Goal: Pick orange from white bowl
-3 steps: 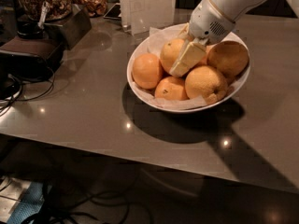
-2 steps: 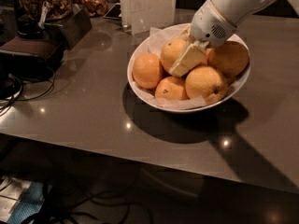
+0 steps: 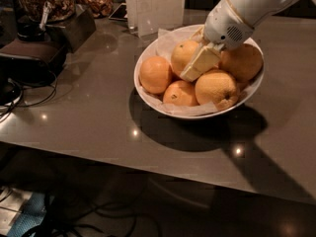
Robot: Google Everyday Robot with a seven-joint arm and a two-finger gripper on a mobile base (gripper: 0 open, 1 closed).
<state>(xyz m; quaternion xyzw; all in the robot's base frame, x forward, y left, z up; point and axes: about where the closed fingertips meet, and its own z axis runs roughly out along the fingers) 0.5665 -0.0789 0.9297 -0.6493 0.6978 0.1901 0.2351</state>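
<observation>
Gripper [image 3: 196, 65] set low inside the white bowl [image 3: 147, 94], its cream end lying in the gap among the fruit and touching a pale orange [image 3: 183, 53] at the back; whether it is apart or together cannot be told. Grey table [image 3: 84, 122] carries the bowl. White arm [image 3: 247, 9] slants down from the upper right. Bowl lined with crinkled paper [image 3: 165, 37], holding five fruits. Rear orange [image 3: 243, 60] and dimpled orange [image 3: 216, 87] lie right of the gripper. The orange [image 3: 155, 74], bright and smooth, rests at the bowl's left side near the rim, apart from the gripper. Small orange [image 3: 179, 94] sits at the front.
</observation>
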